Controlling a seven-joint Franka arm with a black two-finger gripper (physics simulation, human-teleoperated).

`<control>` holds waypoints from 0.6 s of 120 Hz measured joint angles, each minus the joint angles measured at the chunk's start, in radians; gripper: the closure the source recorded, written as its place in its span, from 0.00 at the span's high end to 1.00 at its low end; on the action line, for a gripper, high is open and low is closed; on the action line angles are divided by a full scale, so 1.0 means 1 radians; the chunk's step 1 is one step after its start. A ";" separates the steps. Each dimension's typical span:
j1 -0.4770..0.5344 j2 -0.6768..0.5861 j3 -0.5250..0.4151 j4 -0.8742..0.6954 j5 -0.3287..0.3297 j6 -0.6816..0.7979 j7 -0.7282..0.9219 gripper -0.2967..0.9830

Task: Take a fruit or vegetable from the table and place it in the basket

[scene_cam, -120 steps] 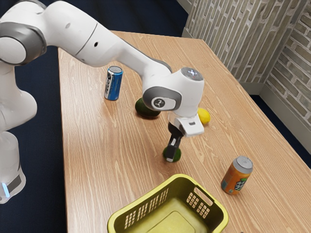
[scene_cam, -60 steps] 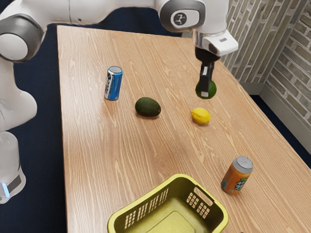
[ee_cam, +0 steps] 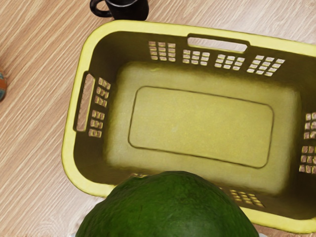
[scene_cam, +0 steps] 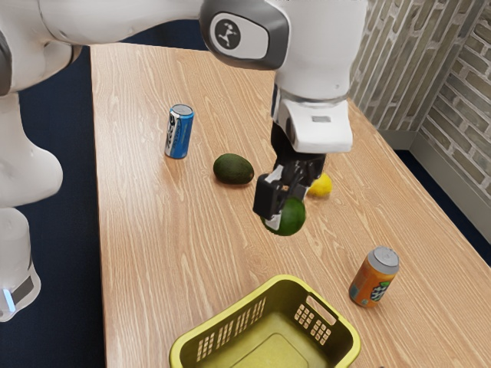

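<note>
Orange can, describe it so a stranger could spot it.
On the wooden table, find the yellow-green basket. Near it, toward the exterior view's right, the can stands upright. Its orange side sets it apart from the blue can, farther from the basket.

Bright, even light covers the counter (scene_cam: 169, 238) in the exterior view, with faint, soft shading at the foot of the blue can (scene_cam: 182, 134), upper left. The floor (scene_cam: 57, 253) at the left edge sinks into dark navy. In the wrist view, the bottom of the basket (ee_cam: 70, 143) glows yellow between shaded brown inner walls.
</note>
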 joint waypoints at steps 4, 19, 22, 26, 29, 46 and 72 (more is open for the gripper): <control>0.010 -0.006 -0.040 0.001 0.006 -0.007 -0.021 0.47; 0.029 -0.008 -0.164 -0.008 0.026 -0.024 -0.103 0.48; 0.033 0.001 -0.186 -0.010 0.031 -0.025 -0.119 0.48; 0.040 0.016 -0.218 -0.012 0.035 -0.025 -0.141 0.48; 0.034 0.026 -0.233 -0.017 0.038 -0.025 -0.157 0.48; -0.041 0.066 -0.250 -0.079 0.045 0.017 -0.233 0.47; -0.023 0.113 -0.082 -0.113 0.047 0.074 -0.301 0.48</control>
